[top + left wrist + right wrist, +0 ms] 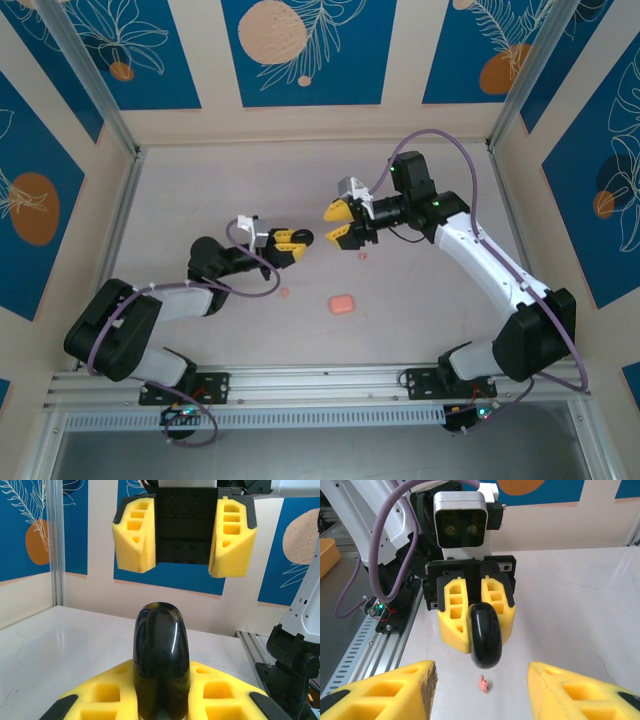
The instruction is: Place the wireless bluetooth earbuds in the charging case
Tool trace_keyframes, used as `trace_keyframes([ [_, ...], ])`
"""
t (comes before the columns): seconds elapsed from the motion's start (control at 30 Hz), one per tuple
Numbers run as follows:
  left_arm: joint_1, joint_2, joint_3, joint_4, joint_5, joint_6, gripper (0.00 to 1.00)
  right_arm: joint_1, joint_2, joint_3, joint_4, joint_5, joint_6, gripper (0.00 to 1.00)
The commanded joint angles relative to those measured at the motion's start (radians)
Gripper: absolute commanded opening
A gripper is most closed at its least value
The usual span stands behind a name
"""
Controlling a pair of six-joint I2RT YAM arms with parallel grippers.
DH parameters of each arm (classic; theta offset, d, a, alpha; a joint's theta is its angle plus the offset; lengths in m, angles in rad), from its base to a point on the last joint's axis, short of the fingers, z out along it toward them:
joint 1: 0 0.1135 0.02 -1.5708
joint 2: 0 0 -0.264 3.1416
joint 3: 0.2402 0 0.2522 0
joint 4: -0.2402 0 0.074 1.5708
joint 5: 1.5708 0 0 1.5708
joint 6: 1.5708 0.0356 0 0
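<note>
Oval (pixel 485 635) of glossy black, perhaps a case, tight in left gripper (pixel 296 243); right gripper (pixel 333 225) wide, empty.

Pale, apparently marbled tabletop (pixel 300 180) enclosed by blue leaf-patterned wall panels (pixel 308 50).

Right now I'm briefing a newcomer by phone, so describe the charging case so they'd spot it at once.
Look at the pale table, then down toward the metal rail along its near edge. Roughly midway between the two arm bases, a little short of the rail, lies the case. It is a salmon-pink rounded box, much bigger than the two tiny pink earbuds nearby.
</note>
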Motion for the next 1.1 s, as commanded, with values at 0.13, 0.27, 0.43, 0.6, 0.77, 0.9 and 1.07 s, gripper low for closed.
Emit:
trace_keyframes([
  [0.13,-0.002,-0.020,0.016,0.038,0.018,-0.008,0.02,0.066,0.094,0.098,-0.093,0.003,-0.105,0.49],
  [0.27,-0.003,-0.023,0.015,0.038,0.017,-0.007,0.02,0.076,0.133,0.127,-0.105,-0.039,-0.115,0.43],
  [0.43,-0.003,-0.023,0.017,0.038,0.017,-0.007,0.03,0.083,0.184,0.179,-0.149,-0.074,-0.135,0.37],
  [0.6,-0.003,-0.026,0.016,0.038,0.017,-0.007,0.03,0.085,0.216,0.205,-0.181,-0.096,-0.151,0.34],
  [0.77,-0.003,-0.025,0.018,0.038,0.017,-0.009,0.03,0.088,0.232,0.213,-0.202,-0.107,-0.159,0.33],
  [0.9,-0.003,-0.025,0.020,0.038,0.018,-0.009,0.03,0.090,0.242,0.216,-0.210,-0.111,-0.159,0.33],
  [1.07,-0.002,-0.025,0.018,0.038,0.017,-0.010,0.03,0.091,0.254,0.221,-0.222,-0.114,-0.167,0.22],
])
